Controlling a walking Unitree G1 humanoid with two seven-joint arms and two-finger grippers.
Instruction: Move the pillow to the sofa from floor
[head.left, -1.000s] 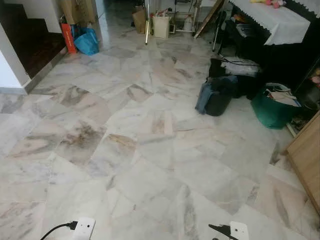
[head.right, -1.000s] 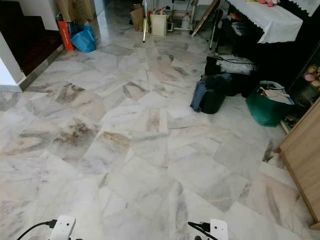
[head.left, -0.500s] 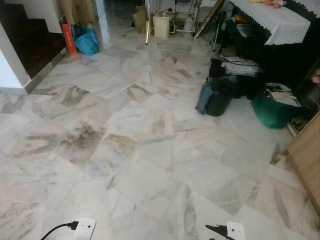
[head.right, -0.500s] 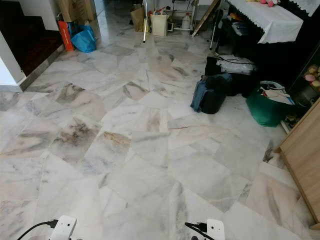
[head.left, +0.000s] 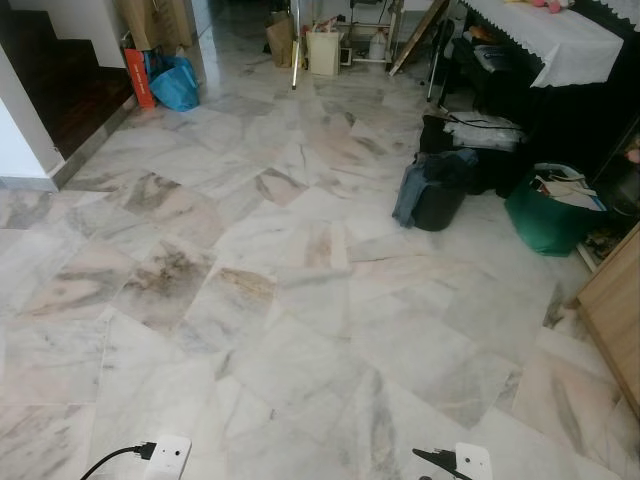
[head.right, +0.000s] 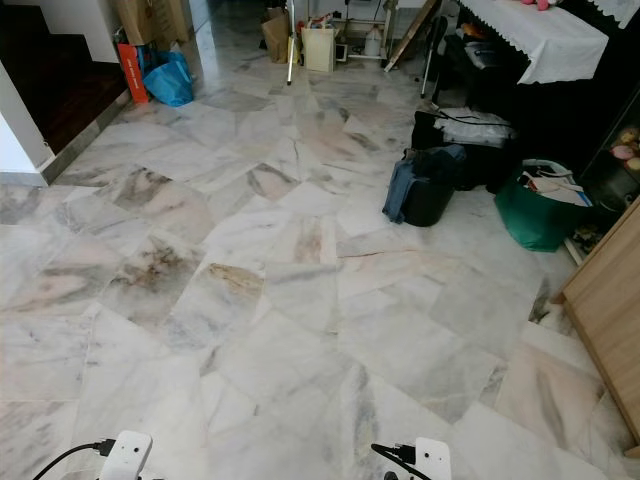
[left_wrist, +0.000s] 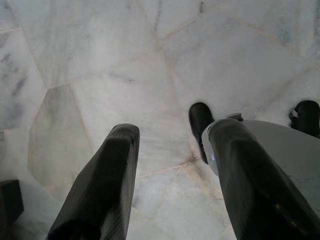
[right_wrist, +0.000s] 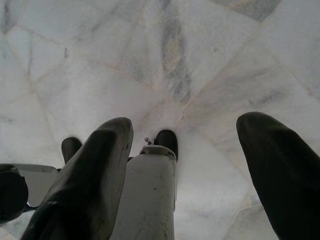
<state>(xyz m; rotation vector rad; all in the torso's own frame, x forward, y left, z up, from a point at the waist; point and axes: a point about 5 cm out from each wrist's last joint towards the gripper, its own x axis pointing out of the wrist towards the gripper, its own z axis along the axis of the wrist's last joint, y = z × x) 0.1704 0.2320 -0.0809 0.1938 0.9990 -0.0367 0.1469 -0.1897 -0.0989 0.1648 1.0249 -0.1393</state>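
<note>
Neither head view shows me a pillow or a sofa; a pale marble floor (head.left: 300, 300) stretches ahead. Both arms hang low at my sides, their white wrist housings at the bottom edge, left (head.left: 168, 455) and right (head.left: 470, 460). In the left wrist view my left gripper (left_wrist: 172, 132) is open above bare floor, nothing between its black fingers (left_wrist: 107, 175). In the right wrist view my right gripper (right_wrist: 186, 122) is open too, also holding nothing. My own grey legs and black feet (left_wrist: 200, 120) stand below the grippers.
A dark bag with blue cloth (head.left: 432, 190) and a green bag (head.left: 550, 220) lie at the right by a black table with a white cloth (head.left: 560, 45). A wooden cabinet (head.left: 615, 310) stands at the right edge. Blue and orange bags (head.left: 165, 80) and boxes stand at the back, dark stairs (head.left: 50, 80) at left.
The whole picture has shifted very slightly, so the camera has moved a little. Nothing on the floor has moved and both arms hang as before.
</note>
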